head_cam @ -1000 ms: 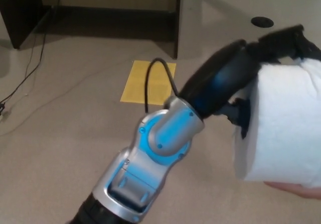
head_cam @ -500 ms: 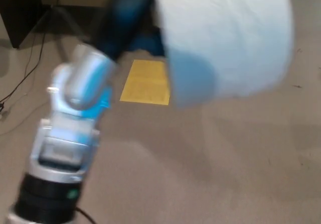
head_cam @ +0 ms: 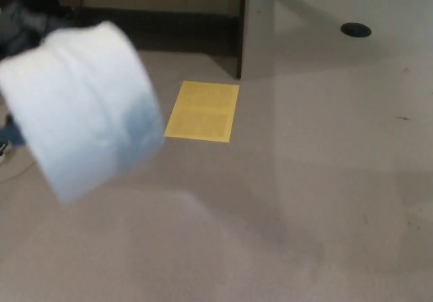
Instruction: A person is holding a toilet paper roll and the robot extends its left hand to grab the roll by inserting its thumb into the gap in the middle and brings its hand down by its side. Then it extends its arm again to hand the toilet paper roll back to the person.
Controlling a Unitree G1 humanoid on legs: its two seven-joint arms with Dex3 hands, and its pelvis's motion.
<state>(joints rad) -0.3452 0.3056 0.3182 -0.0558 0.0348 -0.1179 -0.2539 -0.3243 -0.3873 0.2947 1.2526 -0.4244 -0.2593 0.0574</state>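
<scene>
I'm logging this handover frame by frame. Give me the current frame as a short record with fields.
roll: white toilet paper roll, motion-blurred, at picture left, in the air
left hand: only a dark blurred bit behind the roll's upper left; grip not visible
right hand: not in view
person: not in view
floor: beige carpet with a yellow sheet
background: dark furniture panel, cables at far left

A: What lies on the floor (head_cam: 304, 214)?
B: A yellow sheet (head_cam: 201, 111), flat on the beige carpet, just left of centre in the upper half.
A: And behind it?
B: More of the pale floor (head_cam: 318, 24) fills the upper right, with a dark round disc on it. In the open furniture to the left, along the top edge, runs a dark shadowed gap.
</scene>
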